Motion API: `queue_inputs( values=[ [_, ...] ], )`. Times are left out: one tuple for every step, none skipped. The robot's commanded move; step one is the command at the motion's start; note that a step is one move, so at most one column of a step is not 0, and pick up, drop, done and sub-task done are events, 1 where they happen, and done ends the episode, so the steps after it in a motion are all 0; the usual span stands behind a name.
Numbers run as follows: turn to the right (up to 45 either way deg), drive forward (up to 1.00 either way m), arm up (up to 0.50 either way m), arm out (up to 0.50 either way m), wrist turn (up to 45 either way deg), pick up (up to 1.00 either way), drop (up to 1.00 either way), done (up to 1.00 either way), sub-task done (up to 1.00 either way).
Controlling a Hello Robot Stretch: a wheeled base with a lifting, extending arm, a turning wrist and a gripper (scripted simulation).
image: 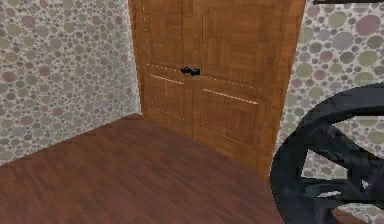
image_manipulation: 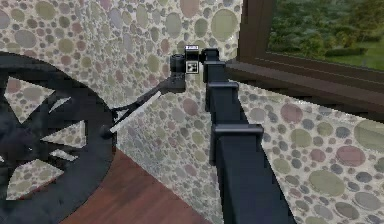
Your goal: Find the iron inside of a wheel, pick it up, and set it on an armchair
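Though wheel [image: 288,175] close, floor [image: 120,175] open.

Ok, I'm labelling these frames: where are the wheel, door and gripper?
wheel [image: 290,165]: forward view, on its dark rim.
door [image: 228,55]: forward view, on the right leaf's upper panel.
gripper [image_manipulation: 120,122]: arm side view, midway between its fingertips.

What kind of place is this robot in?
Likely a room corner inside a house: wooden double doors, spotted wallpaper, a dark wood floor and a window onto greenery. A large dark wheel stands by the wall.
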Motion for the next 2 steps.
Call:
queue_inputs(
  values=[
    [0.0,0.00,0.00,0.00,-27.0,0.00,0.00,0.00,0.00],
    [0.0,0.00,0.00,-0.40,0.0,0.00,0.00,0.00,0.00]
  ],
)
